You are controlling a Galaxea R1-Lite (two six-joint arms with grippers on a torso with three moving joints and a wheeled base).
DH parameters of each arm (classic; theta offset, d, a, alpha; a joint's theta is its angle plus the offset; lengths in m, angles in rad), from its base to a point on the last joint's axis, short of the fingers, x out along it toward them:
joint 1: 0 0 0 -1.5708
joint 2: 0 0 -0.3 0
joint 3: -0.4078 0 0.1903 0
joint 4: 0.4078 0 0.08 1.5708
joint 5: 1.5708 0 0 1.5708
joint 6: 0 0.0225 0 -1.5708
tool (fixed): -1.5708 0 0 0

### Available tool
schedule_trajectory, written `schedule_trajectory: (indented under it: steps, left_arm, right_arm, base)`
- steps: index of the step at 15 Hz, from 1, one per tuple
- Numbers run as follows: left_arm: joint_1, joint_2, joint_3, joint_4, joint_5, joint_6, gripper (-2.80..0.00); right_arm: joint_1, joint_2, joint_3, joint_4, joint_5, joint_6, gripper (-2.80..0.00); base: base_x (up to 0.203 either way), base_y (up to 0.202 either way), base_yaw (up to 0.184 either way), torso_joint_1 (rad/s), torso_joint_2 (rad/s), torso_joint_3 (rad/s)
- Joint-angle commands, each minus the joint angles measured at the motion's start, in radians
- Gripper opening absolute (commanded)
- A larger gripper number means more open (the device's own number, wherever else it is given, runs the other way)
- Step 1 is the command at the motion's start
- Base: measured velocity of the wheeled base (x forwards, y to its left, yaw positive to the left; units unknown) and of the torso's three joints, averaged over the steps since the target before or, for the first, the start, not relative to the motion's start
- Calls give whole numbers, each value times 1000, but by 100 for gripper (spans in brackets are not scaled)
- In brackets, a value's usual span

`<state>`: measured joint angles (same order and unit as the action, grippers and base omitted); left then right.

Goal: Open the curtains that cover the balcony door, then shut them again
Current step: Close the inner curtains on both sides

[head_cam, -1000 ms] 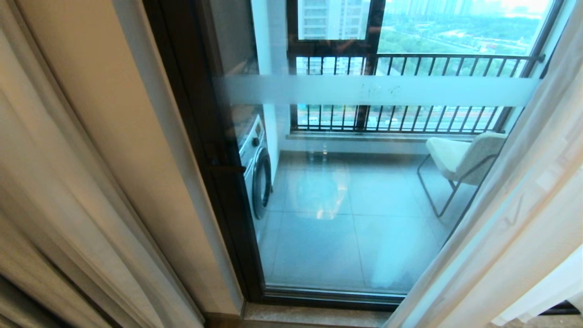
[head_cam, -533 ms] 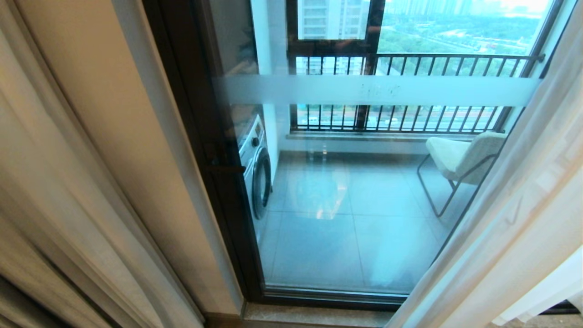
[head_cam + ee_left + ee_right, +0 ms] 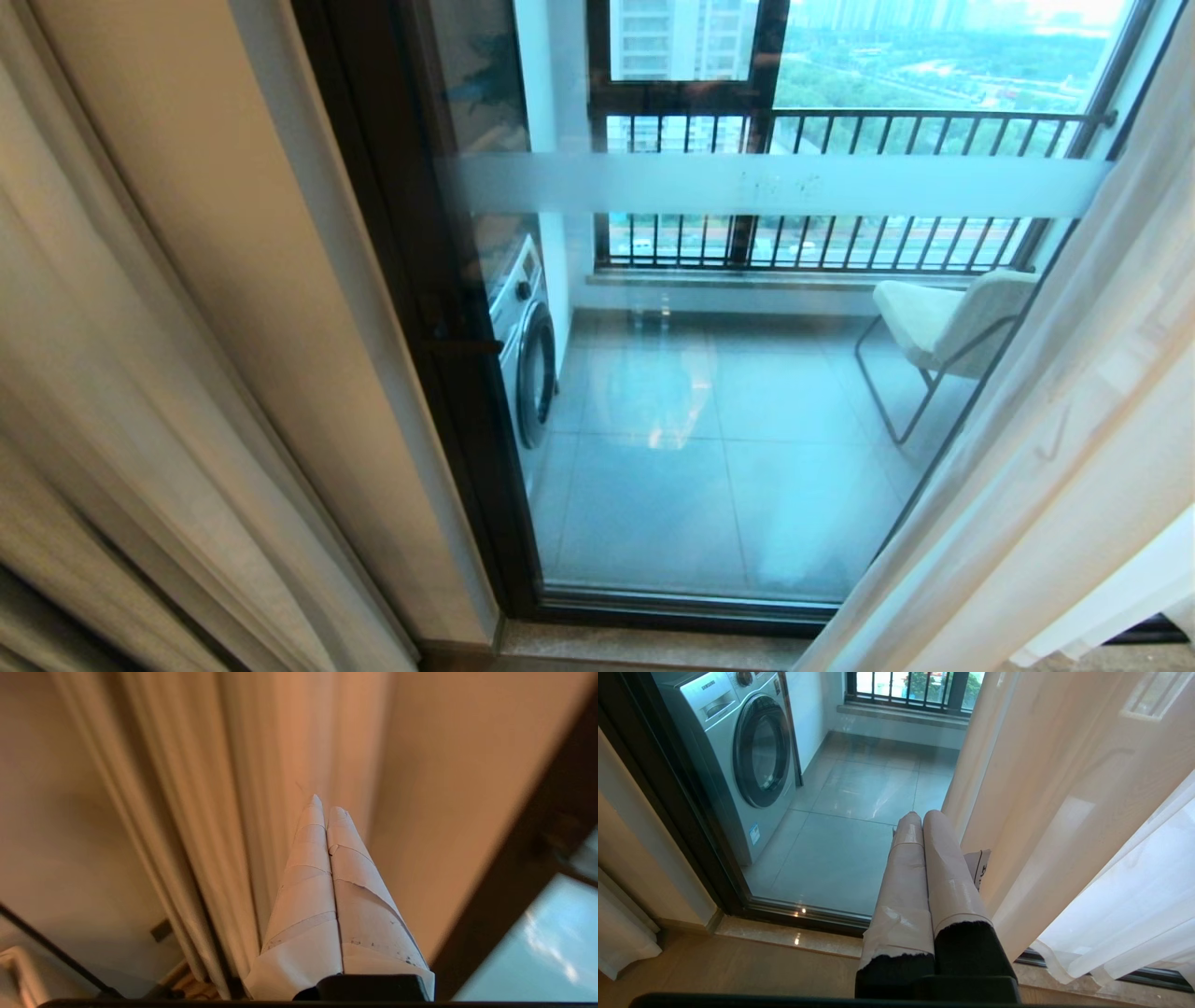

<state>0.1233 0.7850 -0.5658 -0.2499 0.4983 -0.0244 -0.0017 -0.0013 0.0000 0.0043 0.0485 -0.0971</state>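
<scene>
My left hand (image 3: 327, 805): tape-wrapped fingers pressed together, empty, pointing at the folded cream fabric at the left wall.
My right hand (image 3: 924, 816): fingers likewise together, empty, low before the glass.
Sheer white floor-length curtains (image 3: 1055, 448): drawn to the right side.
Dark-framed sliding glass balcony door (image 3: 448, 308): uncovered, frosted band across.
Silver front-loading washing machine (image 3: 738, 751): behind the glass, left.
</scene>
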Motion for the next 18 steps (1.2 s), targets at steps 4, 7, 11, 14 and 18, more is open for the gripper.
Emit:
schedule_trajectory:
  steps: [4,7,11,14,18]
  left_arm:
    - [217,282,-116,-181,-35,-1,-280]
    - [308,347,-172,-196,-121,-4,-280]
    - [332,391,-196,-198,-143,-29,0]
    - [357,426,-210,-198,-150,-31,0]
    - [397,481,-245,-200,-183,-37,0]
  right_arm:
    - [0,1,0,0,1,-1,-280]
    - [0,1,0,0,1,-1,-280]
    - [0,1,0,0,1,-1,-280]
    - [0,3,0,0,1,-1,-280]
    - [0,6,0,0,1,-1,-280]
  base:
    - [0,0,0,0,0,0]
    - [0,0,0,0,0,0]
    - [0,0,0,0,0,0]
    - [0,0,0,0,0,0]
    - [0,0,0,0,0,0]
